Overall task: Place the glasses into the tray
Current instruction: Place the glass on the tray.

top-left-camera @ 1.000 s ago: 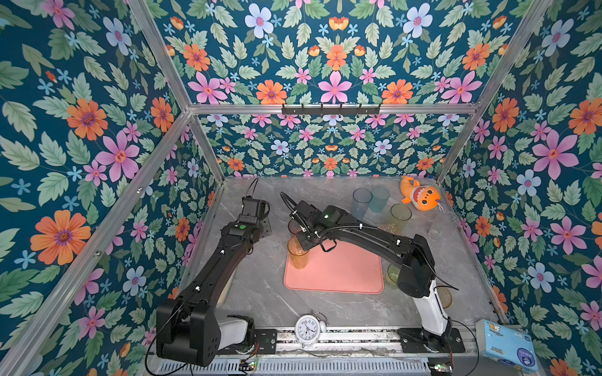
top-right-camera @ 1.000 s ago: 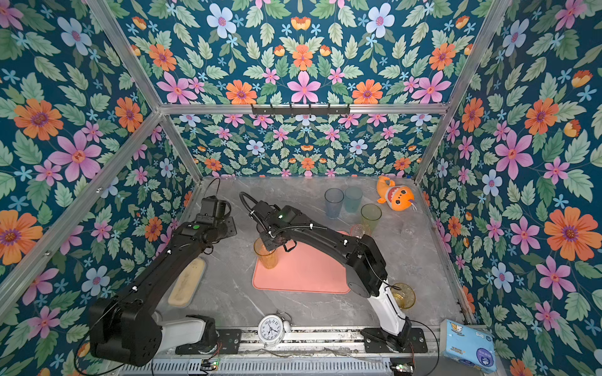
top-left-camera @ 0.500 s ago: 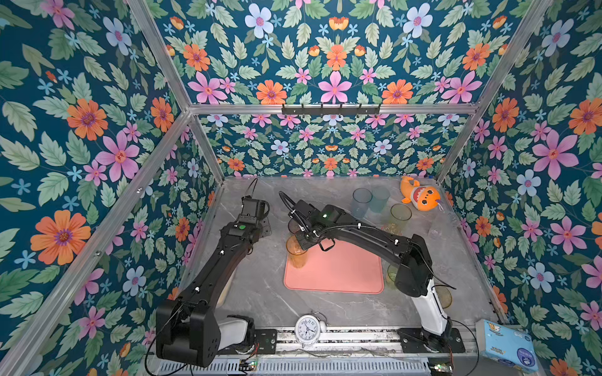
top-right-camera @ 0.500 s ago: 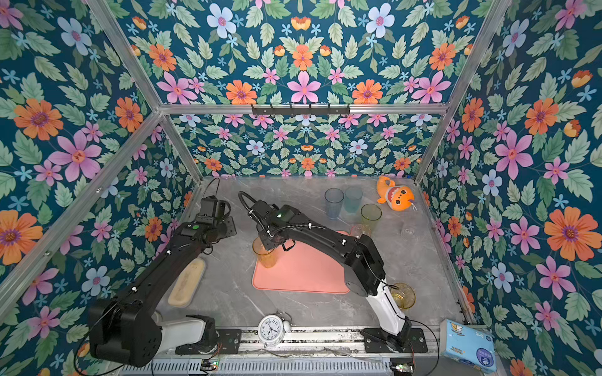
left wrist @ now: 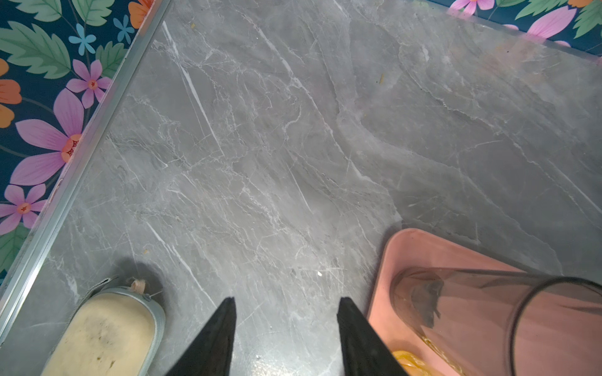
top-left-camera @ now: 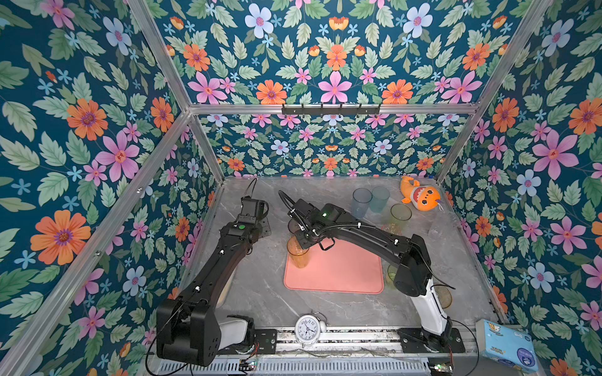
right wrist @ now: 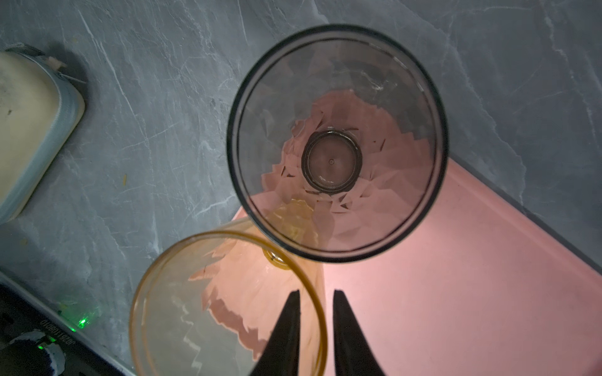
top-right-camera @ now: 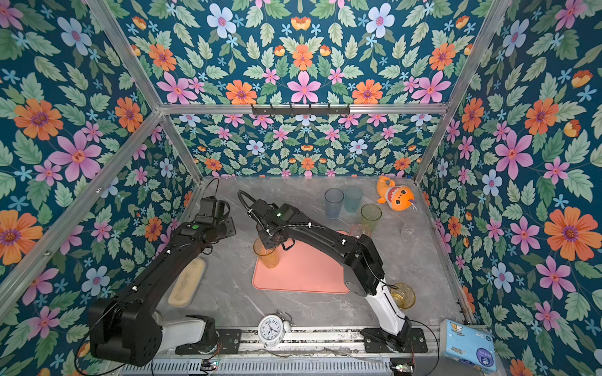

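Right gripper (right wrist: 316,294) has just cracked its jaws a sliver apart. They straddle the wall of the amber glass (right wrist: 169,325), so your drop looks done. That glass stands upright in the tray (right wrist: 456,293) corner, just beside the grey glass (right wrist: 335,143). Left gripper (left wrist: 286,301) hangs apart, empty.

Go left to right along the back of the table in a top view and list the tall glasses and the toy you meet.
Blue-grey glass → teal glass → green glass → orange shark toy.
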Robot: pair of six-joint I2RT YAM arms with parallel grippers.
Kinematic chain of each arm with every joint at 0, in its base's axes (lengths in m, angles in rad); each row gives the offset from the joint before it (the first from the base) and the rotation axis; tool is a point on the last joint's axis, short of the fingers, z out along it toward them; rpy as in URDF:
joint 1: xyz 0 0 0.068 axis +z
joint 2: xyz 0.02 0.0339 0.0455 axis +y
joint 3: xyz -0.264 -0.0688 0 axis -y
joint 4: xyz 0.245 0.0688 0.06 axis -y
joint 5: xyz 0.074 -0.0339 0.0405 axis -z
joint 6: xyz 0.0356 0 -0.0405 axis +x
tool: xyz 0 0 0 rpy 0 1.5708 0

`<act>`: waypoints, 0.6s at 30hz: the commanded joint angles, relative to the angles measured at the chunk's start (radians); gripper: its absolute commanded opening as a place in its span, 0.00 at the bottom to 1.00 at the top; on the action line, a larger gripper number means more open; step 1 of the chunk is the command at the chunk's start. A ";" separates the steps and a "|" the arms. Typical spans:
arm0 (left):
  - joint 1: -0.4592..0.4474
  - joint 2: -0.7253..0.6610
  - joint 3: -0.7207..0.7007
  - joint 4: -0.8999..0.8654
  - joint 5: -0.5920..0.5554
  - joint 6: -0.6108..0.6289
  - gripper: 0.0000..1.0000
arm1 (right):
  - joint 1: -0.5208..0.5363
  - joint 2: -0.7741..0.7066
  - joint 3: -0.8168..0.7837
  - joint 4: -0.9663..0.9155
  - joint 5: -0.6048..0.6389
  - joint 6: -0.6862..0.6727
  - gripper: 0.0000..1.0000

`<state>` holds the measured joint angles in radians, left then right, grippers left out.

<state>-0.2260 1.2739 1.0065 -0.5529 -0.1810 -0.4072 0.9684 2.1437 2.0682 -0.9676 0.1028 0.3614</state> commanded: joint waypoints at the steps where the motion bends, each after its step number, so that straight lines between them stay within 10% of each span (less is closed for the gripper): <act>1: 0.002 -0.005 0.000 0.015 0.001 0.011 0.54 | 0.001 -0.005 0.012 -0.025 -0.008 0.003 0.24; 18: 0.005 -0.016 -0.005 0.013 0.007 0.007 0.54 | 0.001 -0.110 0.064 -0.084 0.025 -0.019 0.52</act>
<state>-0.2226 1.2640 1.0008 -0.5514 -0.1768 -0.4076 0.9684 2.0544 2.1269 -1.0279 0.1070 0.3592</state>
